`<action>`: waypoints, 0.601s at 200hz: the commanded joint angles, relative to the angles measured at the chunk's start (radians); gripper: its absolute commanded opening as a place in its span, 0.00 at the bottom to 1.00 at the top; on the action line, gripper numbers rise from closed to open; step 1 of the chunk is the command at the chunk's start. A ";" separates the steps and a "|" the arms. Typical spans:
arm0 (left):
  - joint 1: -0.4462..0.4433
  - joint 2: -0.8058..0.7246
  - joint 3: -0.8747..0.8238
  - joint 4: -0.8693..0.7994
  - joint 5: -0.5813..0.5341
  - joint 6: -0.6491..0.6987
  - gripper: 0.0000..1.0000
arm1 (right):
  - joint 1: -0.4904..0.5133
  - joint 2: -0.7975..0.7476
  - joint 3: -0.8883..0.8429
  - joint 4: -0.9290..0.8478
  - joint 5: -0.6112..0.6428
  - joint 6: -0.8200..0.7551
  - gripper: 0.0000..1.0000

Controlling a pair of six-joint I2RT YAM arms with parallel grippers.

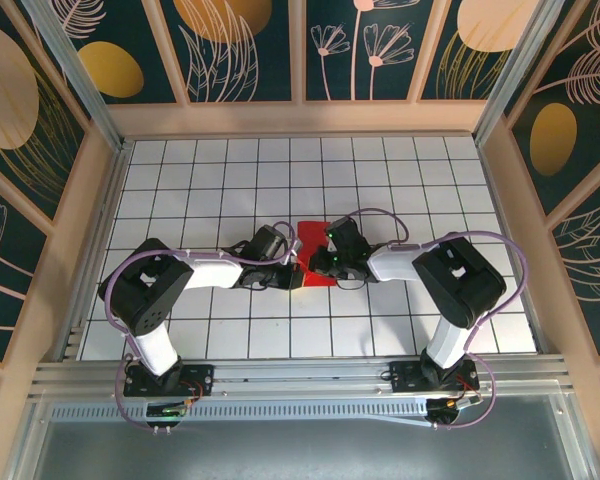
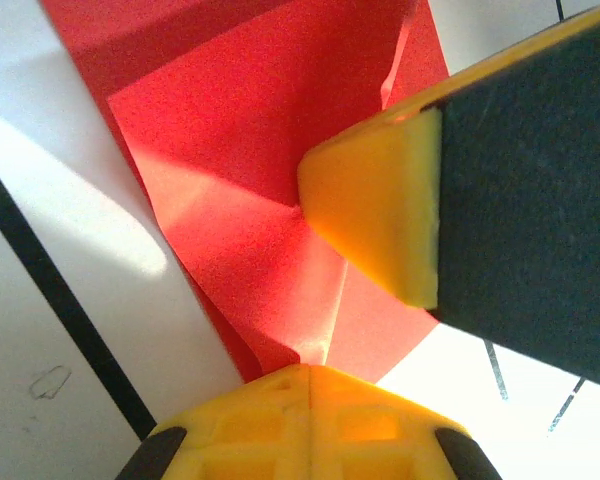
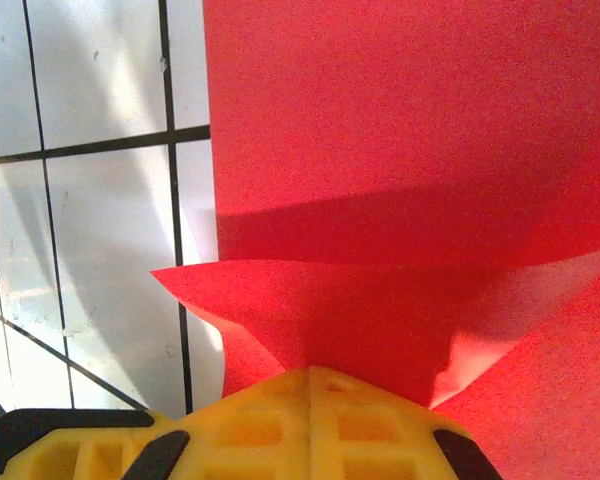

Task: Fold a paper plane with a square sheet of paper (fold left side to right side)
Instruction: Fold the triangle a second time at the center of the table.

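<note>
your left fingers (image 2: 310, 400) are clenched on the near edge of the creased red paper sheet (image 2: 250, 200), and your right fingers (image 3: 310, 400) pinch a raised fold of it. the sheet lies at the centre of the desk (image 1: 180, 200), left fingers reaching in from 9 o'clock, right from 3 o'clock.

- Overhead view: the sheet of paper (image 1: 314, 232) is partly covered by the left gripper (image 1: 297, 266) and right gripper (image 1: 328, 262). Its folds are too small to read.
- Left wrist view: sheet cut off at the top edge. The right gripper's fingertip (image 2: 380, 215) hides part of it.
- Right wrist view: sheet runs off the top and right edges. Its near corner is hidden between the fingers (image 3: 250, 430).
</note>
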 commanded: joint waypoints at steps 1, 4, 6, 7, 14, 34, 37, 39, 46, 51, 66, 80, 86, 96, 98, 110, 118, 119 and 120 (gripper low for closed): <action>0.000 0.058 -0.051 -0.128 -0.098 0.000 0.00 | -0.032 0.008 -0.013 0.003 0.035 -0.020 0.00; 0.000 0.059 -0.052 -0.128 -0.098 0.000 0.00 | -0.034 0.007 -0.015 0.005 0.034 -0.020 0.00; 0.000 0.058 -0.053 -0.128 -0.098 0.000 0.00 | -0.035 0.007 -0.017 0.007 0.033 -0.021 0.00; 0.000 0.058 -0.053 -0.128 -0.098 0.000 0.00 | -0.036 0.007 -0.017 0.007 0.033 -0.021 0.00; 0.001 0.057 -0.054 -0.126 -0.098 0.000 0.00 | -0.041 0.007 -0.019 0.010 0.033 -0.023 0.00; 0.000 0.055 -0.056 -0.127 -0.098 0.000 0.00 | -0.062 0.008 -0.025 0.016 0.027 -0.027 0.00; 0.000 0.055 -0.056 -0.128 -0.098 0.000 0.00 | -0.066 0.007 -0.026 0.017 0.025 -0.027 0.00; 0.000 0.055 -0.056 -0.128 -0.098 0.002 0.00 | -0.069 0.007 -0.026 0.017 0.023 -0.029 0.00; 0.000 0.055 -0.056 -0.128 -0.097 0.000 0.00 | -0.077 0.009 -0.027 0.020 0.021 -0.032 0.00; 0.000 0.055 -0.058 -0.128 -0.097 0.001 0.00 | -0.085 0.008 -0.027 0.021 0.018 -0.034 0.00; 0.000 0.054 -0.056 -0.128 -0.097 0.001 0.00 | -0.105 0.010 -0.028 0.021 0.013 -0.042 0.00; 0.000 0.053 -0.057 -0.128 -0.097 0.002 0.00 | -0.121 0.010 -0.027 0.021 0.007 -0.050 0.00; -0.001 0.053 -0.058 -0.128 -0.097 0.003 0.00 | -0.122 0.012 -0.027 0.021 0.004 -0.054 0.00; -0.002 0.053 -0.057 -0.128 -0.097 0.002 0.00 | -0.142 0.015 -0.026 0.022 -0.001 -0.061 0.00; -0.001 0.053 -0.057 -0.128 -0.097 0.002 0.00 | -0.150 0.016 -0.026 0.021 -0.002 -0.062 0.00; 0.000 0.053 -0.058 -0.126 -0.097 0.002 0.00 | -0.167 0.023 -0.024 0.020 -0.008 -0.071 0.00; -0.002 0.051 -0.058 -0.126 -0.097 0.002 0.00 | -0.178 0.029 -0.021 0.020 -0.013 -0.076 0.00; -0.001 0.051 -0.058 -0.126 -0.097 0.002 0.00 | -0.179 0.030 -0.022 0.020 -0.013 -0.077 0.00; -0.001 0.051 -0.058 -0.126 -0.097 0.002 0.00 | -0.181 0.030 -0.022 0.020 -0.014 -0.077 0.00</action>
